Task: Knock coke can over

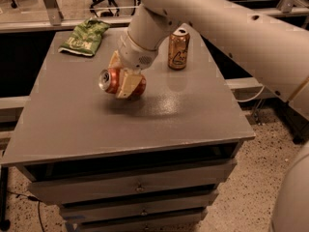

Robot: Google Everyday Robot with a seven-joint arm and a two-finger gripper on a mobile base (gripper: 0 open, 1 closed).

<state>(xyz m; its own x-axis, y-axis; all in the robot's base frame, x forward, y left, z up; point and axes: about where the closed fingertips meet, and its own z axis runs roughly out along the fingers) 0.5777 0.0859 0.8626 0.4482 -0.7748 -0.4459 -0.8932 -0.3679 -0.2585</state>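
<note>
The red coke can (114, 80) is held on its side just above the middle of the grey table (96, 124), its silver top facing left. My gripper (124, 81) reaches down from the white arm and its tan fingers (126, 85) are closed around the can's body. The can is a little above the table in the gripper's hold.
An orange-tan can (178, 49) stands upright at the back right of the gripper. A green snack bag (85, 37) lies at the back left corner. Drawers sit below the table's front edge. Office chairs stand behind the table.
</note>
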